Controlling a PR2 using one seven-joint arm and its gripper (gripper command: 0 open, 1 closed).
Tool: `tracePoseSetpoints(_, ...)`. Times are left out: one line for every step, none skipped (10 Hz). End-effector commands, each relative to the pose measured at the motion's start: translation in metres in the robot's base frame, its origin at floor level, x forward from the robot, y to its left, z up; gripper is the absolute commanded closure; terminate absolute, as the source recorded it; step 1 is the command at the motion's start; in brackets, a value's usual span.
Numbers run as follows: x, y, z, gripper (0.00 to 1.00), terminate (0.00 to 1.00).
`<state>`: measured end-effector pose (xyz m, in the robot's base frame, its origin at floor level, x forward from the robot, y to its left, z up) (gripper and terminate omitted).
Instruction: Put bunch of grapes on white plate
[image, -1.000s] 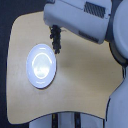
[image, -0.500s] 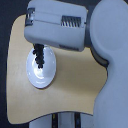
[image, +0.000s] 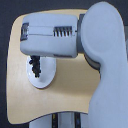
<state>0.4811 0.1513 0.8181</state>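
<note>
Grapes hang as a dark, narrow cluster in the left-centre of the frame: the bunch of grapes (image: 35, 66) shows just below the lower edge of the big grey forearm, and its lower part lies over the white plate (image: 44, 79). Whether the bunch touches the plate's surface or hangs just above it cannot be told from this blurred view. The plate sits on the pale wooden tabletop (image: 70, 95), left of centre, and its upper part is hidden behind the arm; only its lower rim and part of its glossy middle show. The robot's arm (image: 52, 35) fills the upper half of the frame, a boxy grey forearm stretching from the upper left toward a large rounded housing on the exterior view's right, which runs down the right edge to the bottom. The end effector itself is hidden beneath the forearm, right above the grapes, so I cannot tell whether its fingers are spread or pinching the bunch. The tabletop has rounded corners and stands against a dark background, with a dark and light strip at the bottom centre of the frame
</note>
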Motion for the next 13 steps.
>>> tracePoseSetpoints(-0.004,-0.012,-0.039,1.00,0.00)
tracePoseSetpoints(-0.008,-0.019,-0.045,1.00,0.00)
tracePoseSetpoints(-0.012,-0.027,-0.053,1.00,0.00)
tracePoseSetpoints(-0.016,-0.035,-0.060,1.00,0.00)
tracePoseSetpoints(-0.018,-0.038,-0.064,1.00,0.00)
tracePoseSetpoints(-0.021,-0.041,-0.070,1.00,0.00)
tracePoseSetpoints(-0.022,-0.041,-0.073,1.00,0.00)
tracePoseSetpoints(-0.020,-0.039,-0.075,1.00,0.00)
tracePoseSetpoints(-0.018,-0.037,-0.076,1.00,0.00)
tracePoseSetpoints(-0.017,-0.034,-0.078,1.00,0.00)
tracePoseSetpoints(-0.016,-0.033,-0.079,1.00,0.00)
tracePoseSetpoints(-0.016,-0.030,-0.079,1.00,0.00)
tracePoseSetpoints(-0.014,-0.029,-0.078,1.00,0.00)
